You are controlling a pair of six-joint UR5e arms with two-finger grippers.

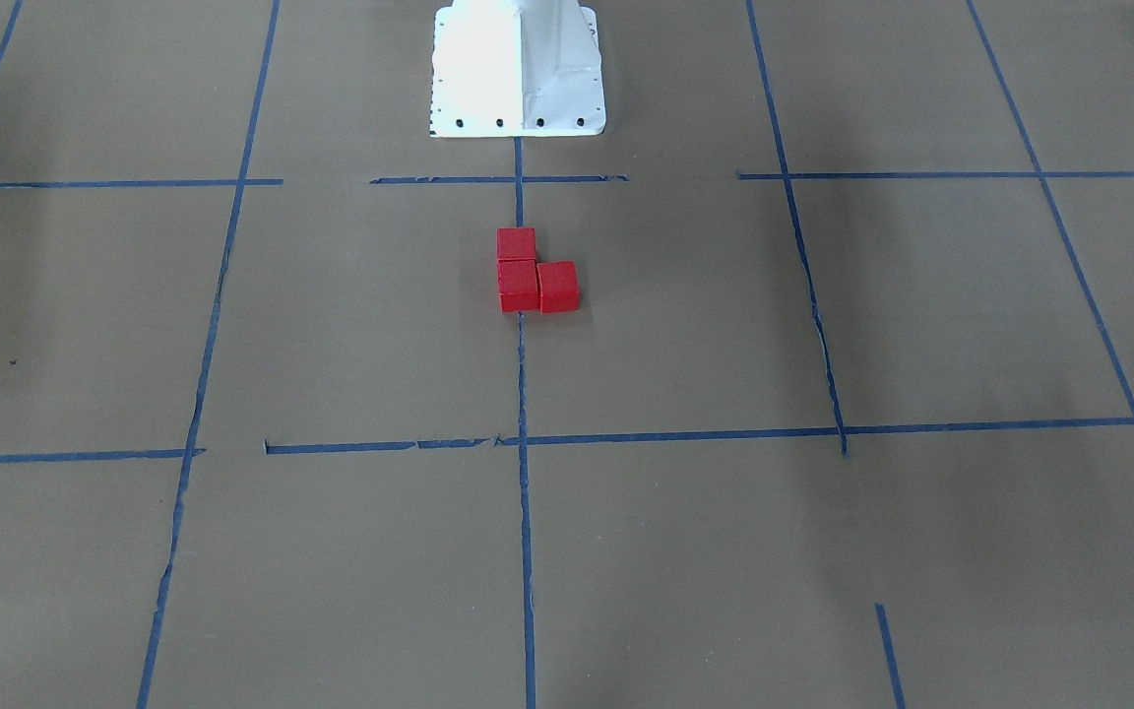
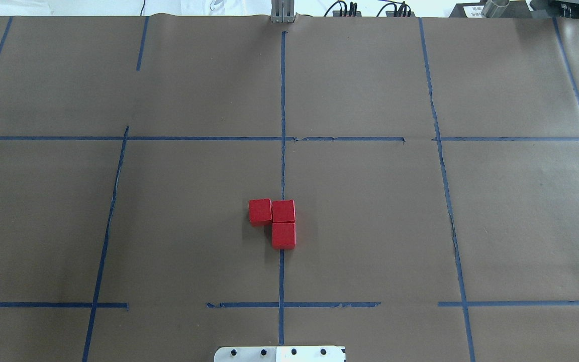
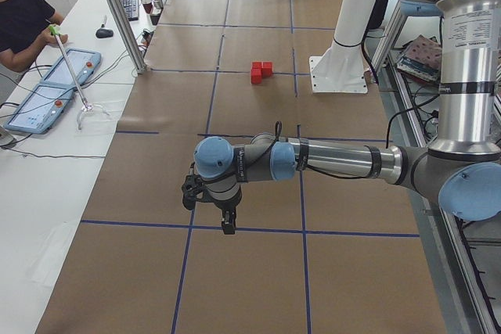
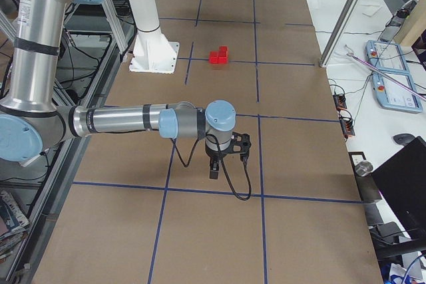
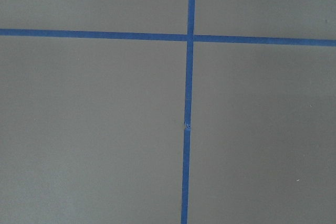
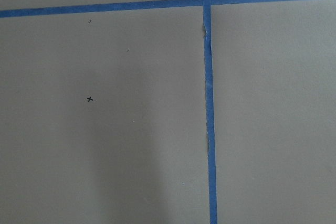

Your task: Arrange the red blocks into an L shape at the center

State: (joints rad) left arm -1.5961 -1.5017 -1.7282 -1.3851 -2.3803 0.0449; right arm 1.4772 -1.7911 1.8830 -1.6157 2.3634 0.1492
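From where I stand, the three blocks [image 2: 283, 211] sit huddled just below the middle of the overhead frame, on the center [image 2: 360, 221] patch of the table [image 2: 43, 226]. Two lie side by side and touching. The third touches the right-hand one on its lower side, toward the white post's foot plate at the bottom edge. That right-hand pair lies on the tape line [image 2: 283, 100] running up the frame. In the exterior left view the left gripper [image 3: 228, 227] hangs over the table, low in the frame's middle, well apart from the blocks up top. In the exterior right view the right gripper [image 4: 213, 172] hangs likewise.
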